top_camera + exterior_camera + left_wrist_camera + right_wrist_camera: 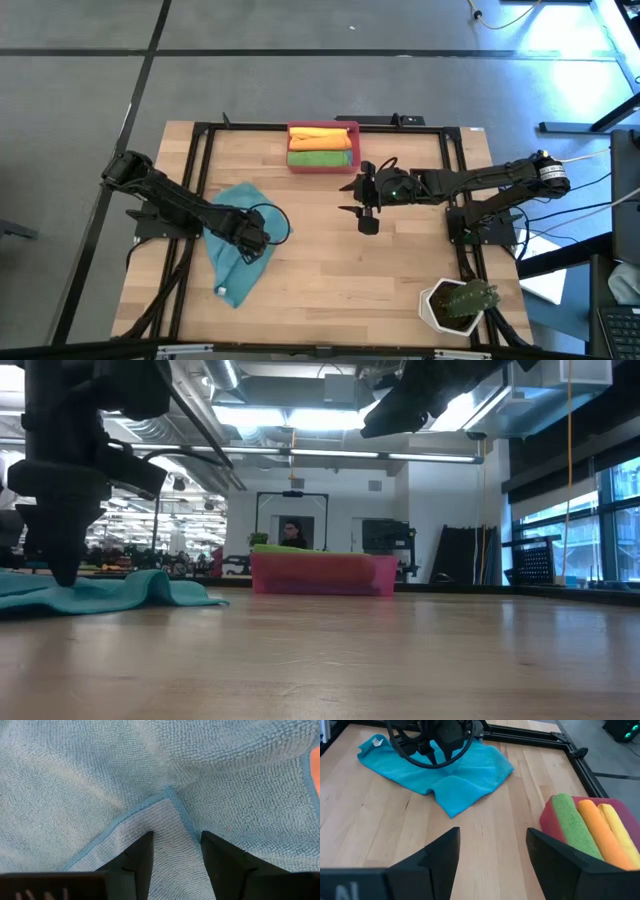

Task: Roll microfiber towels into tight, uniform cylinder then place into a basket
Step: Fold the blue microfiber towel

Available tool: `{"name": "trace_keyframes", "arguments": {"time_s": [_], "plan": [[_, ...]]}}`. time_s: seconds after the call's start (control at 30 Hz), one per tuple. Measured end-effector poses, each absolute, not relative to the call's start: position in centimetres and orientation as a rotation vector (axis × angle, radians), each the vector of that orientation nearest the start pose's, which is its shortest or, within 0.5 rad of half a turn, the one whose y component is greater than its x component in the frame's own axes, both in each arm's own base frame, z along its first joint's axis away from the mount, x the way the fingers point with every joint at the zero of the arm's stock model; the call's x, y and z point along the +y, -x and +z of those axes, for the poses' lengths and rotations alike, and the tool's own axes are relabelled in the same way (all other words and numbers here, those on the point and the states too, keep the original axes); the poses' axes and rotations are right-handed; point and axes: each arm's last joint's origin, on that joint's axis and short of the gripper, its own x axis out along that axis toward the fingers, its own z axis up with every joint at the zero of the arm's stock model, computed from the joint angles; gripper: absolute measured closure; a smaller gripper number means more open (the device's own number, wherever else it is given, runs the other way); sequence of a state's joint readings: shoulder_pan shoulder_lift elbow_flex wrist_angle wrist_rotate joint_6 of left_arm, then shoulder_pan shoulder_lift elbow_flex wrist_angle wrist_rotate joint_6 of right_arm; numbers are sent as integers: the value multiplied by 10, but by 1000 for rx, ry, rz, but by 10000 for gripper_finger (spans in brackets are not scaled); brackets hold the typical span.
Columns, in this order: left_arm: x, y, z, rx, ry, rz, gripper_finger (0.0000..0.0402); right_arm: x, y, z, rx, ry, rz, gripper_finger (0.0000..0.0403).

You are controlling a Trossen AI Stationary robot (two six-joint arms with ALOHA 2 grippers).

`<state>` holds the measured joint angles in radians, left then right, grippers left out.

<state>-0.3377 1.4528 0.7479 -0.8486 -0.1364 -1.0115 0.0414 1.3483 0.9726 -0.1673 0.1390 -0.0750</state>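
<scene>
3 rolled towels already sat side by side in the basket (322,167) at the far middle of the table (400,270): a green roll (575,827), an orange roll (600,832) and a yellow roll (620,832), the basket looked about full across. The teal towel (235,245) was not yet rolled, it lay loosely spread and rumpled on the left side of the table, well apart from the basket. Left gripper (175,857) was down on that towel, fingers (137,860) partly open and straddling a folded-over hemmed corner, pads resting on cloth; whether the corner was actually pinched I could not tell, looked more like pressing or about to pinch. Right gripper (492,855) hovered above bare wood just beside the basket, jaws partly open and holding nothing. A potted plant (458,303) stood at the near right corner, out of the way. Judgement: most of the task done, 1 visible towel left to fold, roll tight and drop in; fit in the basket could be snug.
</scene>
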Motion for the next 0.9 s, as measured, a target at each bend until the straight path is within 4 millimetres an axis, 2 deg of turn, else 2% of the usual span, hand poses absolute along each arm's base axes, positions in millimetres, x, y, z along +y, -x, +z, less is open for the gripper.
{"name": "trace_keyframes", "arguments": {"time_s": [0.2,0.43,0.5,0.67,0.9], "plan": [[-67,-205,156,1398,427,597,280,8,-294,277,545,124,-74,173],[-67,-207,157,1375,330,553,378,8,-294,277,545,125,-74,173],[-66,-208,157,1368,306,548,395,8,-294,277,545,125,-74,173],[-66,-209,157,1375,292,515,400,8,-294,277,545,125,-74,173],[-68,-212,157,1371,327,453,377,8,-294,277,545,125,-74,173]]}}
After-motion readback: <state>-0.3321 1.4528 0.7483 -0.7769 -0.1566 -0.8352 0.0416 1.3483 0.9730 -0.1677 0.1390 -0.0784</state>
